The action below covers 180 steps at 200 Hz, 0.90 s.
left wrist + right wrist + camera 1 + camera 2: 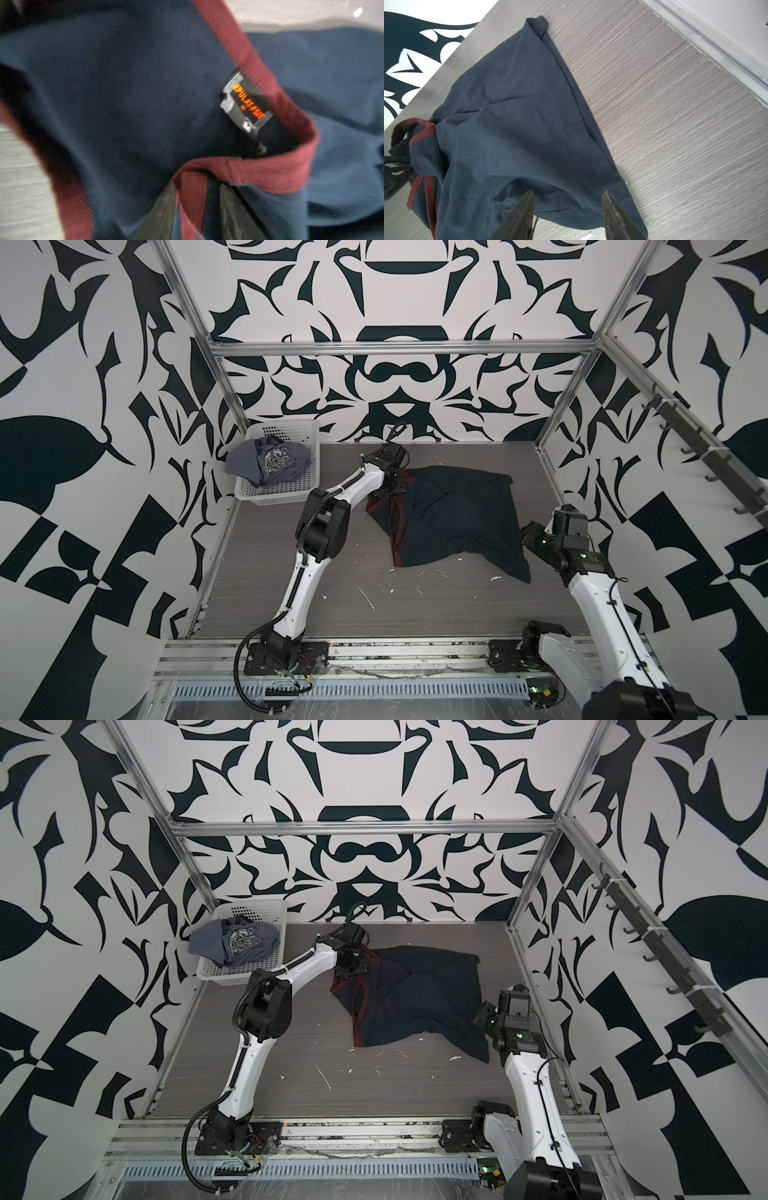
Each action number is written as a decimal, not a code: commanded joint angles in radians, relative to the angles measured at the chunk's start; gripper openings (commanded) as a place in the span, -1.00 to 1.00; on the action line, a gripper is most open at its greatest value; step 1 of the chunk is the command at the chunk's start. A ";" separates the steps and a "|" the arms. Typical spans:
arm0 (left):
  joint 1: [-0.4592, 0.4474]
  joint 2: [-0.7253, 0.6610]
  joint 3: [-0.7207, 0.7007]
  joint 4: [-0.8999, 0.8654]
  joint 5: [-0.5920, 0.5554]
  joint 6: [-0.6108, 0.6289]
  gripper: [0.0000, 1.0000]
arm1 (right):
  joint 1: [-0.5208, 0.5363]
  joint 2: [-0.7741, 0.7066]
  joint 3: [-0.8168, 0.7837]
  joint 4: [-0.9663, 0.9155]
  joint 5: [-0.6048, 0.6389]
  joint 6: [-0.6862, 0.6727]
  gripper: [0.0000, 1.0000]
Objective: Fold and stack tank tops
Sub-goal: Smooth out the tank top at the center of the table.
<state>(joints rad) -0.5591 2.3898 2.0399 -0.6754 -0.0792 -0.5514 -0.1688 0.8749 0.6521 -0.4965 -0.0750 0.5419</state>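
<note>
The dark navy tank top [453, 518] [415, 994] with maroon trim lies crumpled on the wooden table in both top views. My left gripper [392, 485] [197, 187] is at its far left corner, partly open around a maroon-trimmed strap [192, 193] that runs between the two fingers. A black label with orange letters [246, 104] shows inside the neckline. My right gripper [530, 537] [569, 192] hangs open just above the top's near right corner, with nothing between its fingers. The slate grey-blue tank top [270, 462] [237, 942] lies bunched in the basket.
The white perforated basket [291, 493] [249, 977] stands at the table's far left corner. Metal frame posts and patterned walls close in the table on three sides. White flecks dot the wood near the front.
</note>
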 commanded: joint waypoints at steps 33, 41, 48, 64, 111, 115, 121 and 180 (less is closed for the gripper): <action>-0.008 -0.030 0.005 -0.026 -0.026 -0.001 -0.62 | -0.002 -0.011 0.001 0.001 -0.002 -0.019 0.13; -0.011 -0.048 -0.007 -0.025 -0.040 -0.003 -0.68 | -0.002 -0.010 0.003 0.000 -0.002 -0.020 0.14; -0.014 -0.068 -0.023 -0.019 -0.053 -0.004 -0.72 | -0.002 -0.008 0.003 0.001 -0.001 -0.020 0.13; -0.025 -0.144 -0.074 0.001 -0.091 -0.011 -0.85 | -0.002 -0.003 0.006 -0.004 0.012 -0.021 0.13; -0.076 -0.577 -0.441 0.095 -0.300 -0.169 -0.95 | -0.002 0.061 0.016 -0.026 0.045 -0.025 0.12; -0.079 -0.618 -0.482 0.099 -0.312 -0.189 -0.95 | -0.002 0.069 0.016 -0.024 0.040 -0.025 0.12; -0.080 -0.677 -0.551 0.107 -0.326 -0.225 -0.95 | -0.001 0.084 0.015 -0.025 0.036 -0.025 0.12; -0.079 -1.188 -1.176 0.090 -0.393 -0.603 -0.96 | -0.001 0.219 0.003 -0.009 0.026 -0.013 0.06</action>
<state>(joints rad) -0.6434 1.3201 1.0580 -0.5198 -0.4072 -0.9287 -0.1688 1.0576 0.6521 -0.5148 -0.0559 0.5278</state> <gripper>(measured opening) 0.058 0.535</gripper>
